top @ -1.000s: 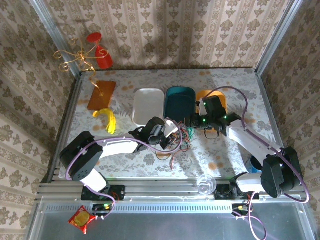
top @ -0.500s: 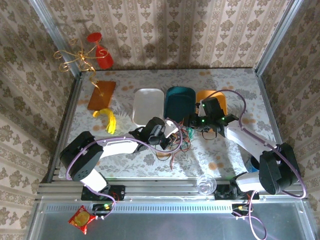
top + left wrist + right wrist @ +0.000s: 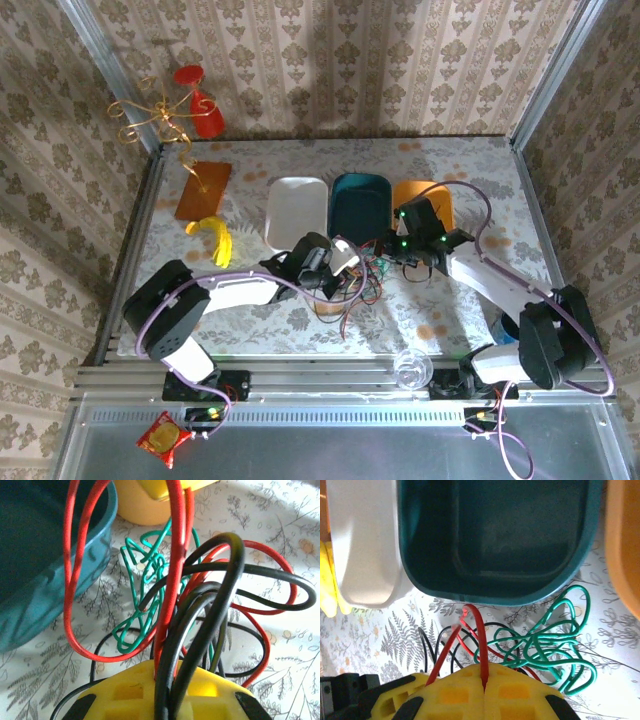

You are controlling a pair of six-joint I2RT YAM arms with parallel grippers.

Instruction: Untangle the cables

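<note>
A: Patterned walls (image 3: 350,60) all round, a flowered cloth covering the tabletop (image 3: 460,170). Three trays are sitting in a row toward the back: a white tray (image 3: 297,205), a teal tray (image 3: 358,200) and an orange tray (image 3: 432,190). The cables (image 3: 365,280) are lying in a loose clump just in front of the teal tray, between the two hands.

B: What is the left one doing?

A: The left hand (image 3: 167,682) is clamping a red cable (image 3: 174,570) and some black cables (image 3: 225,590). Its fingers are almost together, with the strands running up from between them. The green cable (image 3: 145,575) is sitting crumpled behind them, outside the grip.

B: And the right?

A: The right hand (image 3: 484,682) is squeezing fully closed, pinching a stretch of red cable (image 3: 479,630) where the fingers meet. I cannot tell whether it is the same red one the left is holding. Green loops are lying on the cloth just beside it, below the teal tray's rim.

B: What is changing?

A: Over the last second the right hand is lowering slightly and closing its fingers, with its elbow tucking in. The left arm is keeping its place. The clump is looking much as it did, and no strand is coming free.

B: So what is that meaning for the job?

A: My reading is that the right hand is only taking hold, not pulling yet, so the separating is barely starting. The hands are probably needing to draw apart next. The risk is the green cable snagging on the red and dragging along.
</note>
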